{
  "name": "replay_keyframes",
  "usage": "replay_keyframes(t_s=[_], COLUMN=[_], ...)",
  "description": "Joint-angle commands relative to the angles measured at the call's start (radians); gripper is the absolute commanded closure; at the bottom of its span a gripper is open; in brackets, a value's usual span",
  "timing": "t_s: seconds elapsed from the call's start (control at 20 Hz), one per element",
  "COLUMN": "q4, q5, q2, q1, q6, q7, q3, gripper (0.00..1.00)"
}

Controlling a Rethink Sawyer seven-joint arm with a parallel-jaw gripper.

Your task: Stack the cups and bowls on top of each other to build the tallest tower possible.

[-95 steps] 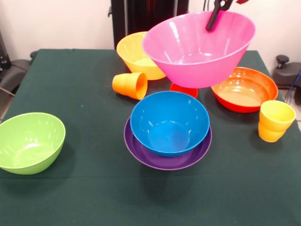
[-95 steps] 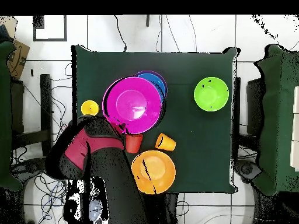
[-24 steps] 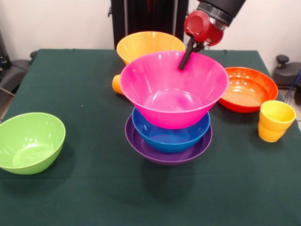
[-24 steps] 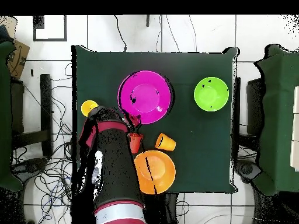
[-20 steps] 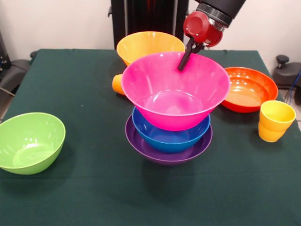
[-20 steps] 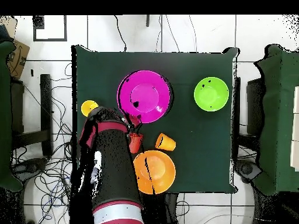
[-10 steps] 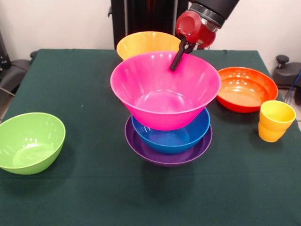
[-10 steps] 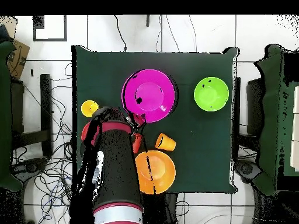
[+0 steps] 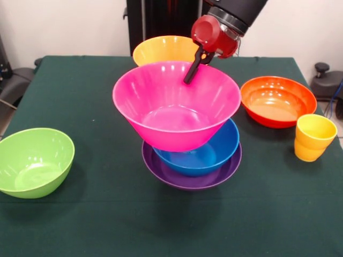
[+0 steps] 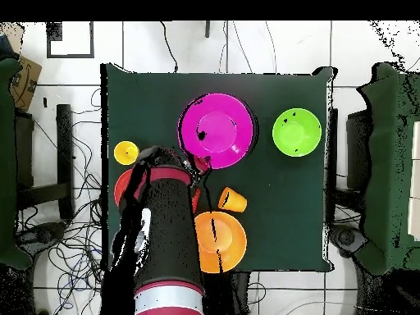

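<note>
Front view
Gripper [image 9: 191,68]: clamped on the far rim of the pink bowl [image 9: 174,110], one dark finger seen inside the wall; the red wrist is seen above it.
Pink bowl: held tilted over the blue bowl [image 9: 206,150] and shifted to the picture's left of it; whether its base touches the blue bowl cannot be told.
Tower: the blue bowl is seated in the purple bowl [image 9: 187,174], near the middle of the table [image 9: 107,225].
Yellow bowl [image 9: 161,49]: set behind the pink bowl, near the table's far edge, partly hidden.
Orange-red bowl [image 9: 277,100]: placed toward the right edge, apart from the tower.
Cup [image 9: 313,137]: a yellow one stands upright at the right edge, just beside the orange-red bowl.
Green bowl [image 9: 33,161]: set alone at the left edge.

Overhead view
Arm [image 10: 168,246]: seen reaching up from the bottom edge, covering part of the orange-red bowl [image 10: 121,187].
Gripper [image 10: 197,164]: seen at the pink bowl's [image 10: 217,131] lower-left rim.
Pink bowl: the bowls beneath it are hidden.
Green bowl [image 10: 297,132]: to the right of the pink bowl, apart.
Yellow bowl [image 10: 223,242]: near the table's bottom edge.
Orange cup [image 10: 232,198]: lying on its side, between the yellow and pink bowls.
Yellow cup [image 10: 125,152]: at the table's left edge.
</note>
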Motion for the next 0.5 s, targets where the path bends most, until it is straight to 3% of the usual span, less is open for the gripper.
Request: replay_keyframes(t_s=[0.05,0.5], q4=[-0.079,-0.079], q5=[-0.014,0.022], q2=[0.023,0.045], q1=[0.033,0.038], q6=[-0.078,-0.089], q7=[0.146,0.154], q3=[0.02,0.023], gripper=[1.0,1.0])
